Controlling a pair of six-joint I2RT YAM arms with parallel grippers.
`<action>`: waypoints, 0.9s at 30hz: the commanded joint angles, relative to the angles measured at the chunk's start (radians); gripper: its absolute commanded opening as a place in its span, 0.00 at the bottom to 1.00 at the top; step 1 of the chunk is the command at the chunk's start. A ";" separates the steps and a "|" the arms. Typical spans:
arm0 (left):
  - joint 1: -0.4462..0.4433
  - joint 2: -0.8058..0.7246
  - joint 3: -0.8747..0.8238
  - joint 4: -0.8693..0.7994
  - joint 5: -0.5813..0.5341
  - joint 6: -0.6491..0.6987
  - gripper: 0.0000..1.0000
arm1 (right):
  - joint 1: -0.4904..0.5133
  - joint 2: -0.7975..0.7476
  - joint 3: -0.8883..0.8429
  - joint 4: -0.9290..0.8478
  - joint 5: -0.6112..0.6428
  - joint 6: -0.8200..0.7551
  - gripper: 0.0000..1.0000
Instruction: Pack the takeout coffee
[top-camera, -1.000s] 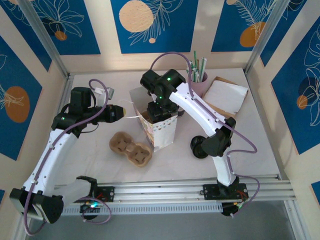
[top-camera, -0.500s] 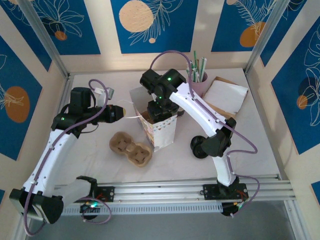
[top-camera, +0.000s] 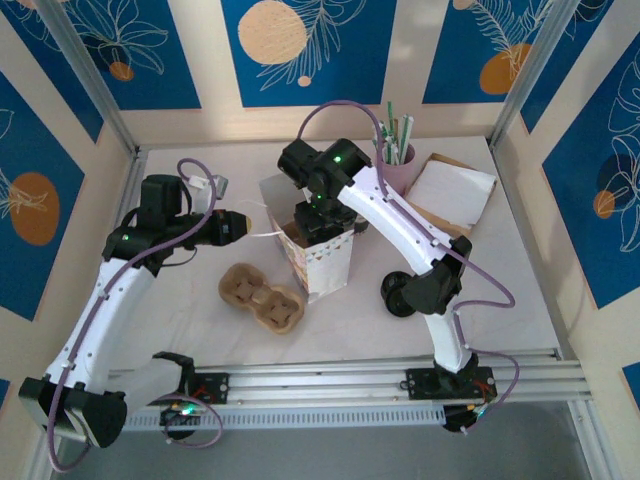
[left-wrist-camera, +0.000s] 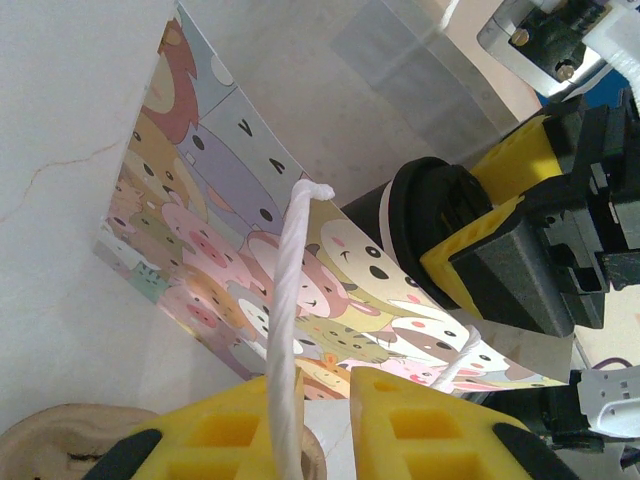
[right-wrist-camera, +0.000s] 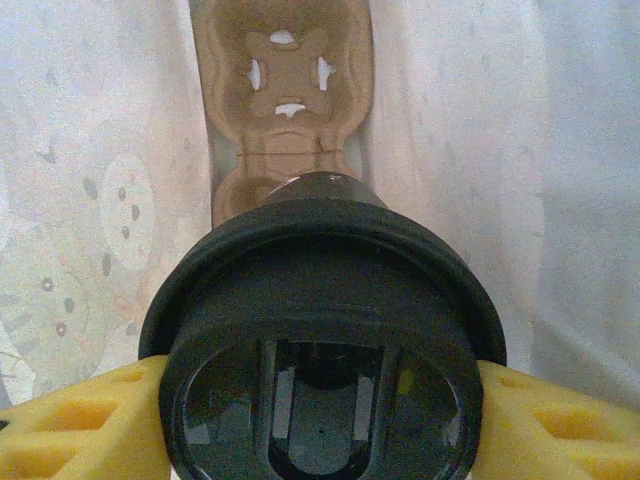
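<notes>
Cup (right-wrist-camera: 320, 330): light, thin-walled, crushable; stiff rim judged safest hold | right gripper (right-wrist-camera: 320, 425) clasps cup near lid | left gripper (left-wrist-camera: 320, 425) pinches string handle (left-wrist-camera: 285, 330) of bag (left-wrist-camera: 225, 235)

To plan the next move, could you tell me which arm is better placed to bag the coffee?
Right: the right gripper holds the coffee cup at the mouth of the paper bag; the left gripper pinches the string handle.

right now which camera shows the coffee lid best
Right wrist: the lid faces it squarely, clamped in the right pincer. Left wrist sees it edge-on by the bag. Top external has that pincer over it.
</notes>
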 joint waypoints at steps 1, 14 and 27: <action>-0.009 -0.023 -0.001 -0.025 -0.007 0.016 0.19 | 0.007 0.000 0.026 -0.153 0.026 0.004 0.57; -0.010 -0.025 -0.002 -0.027 -0.007 0.017 0.19 | 0.008 0.014 0.017 -0.129 0.025 -0.004 0.56; -0.011 -0.024 -0.002 -0.028 -0.011 0.013 0.19 | 0.006 -0.024 -0.039 -0.073 -0.068 -0.027 0.56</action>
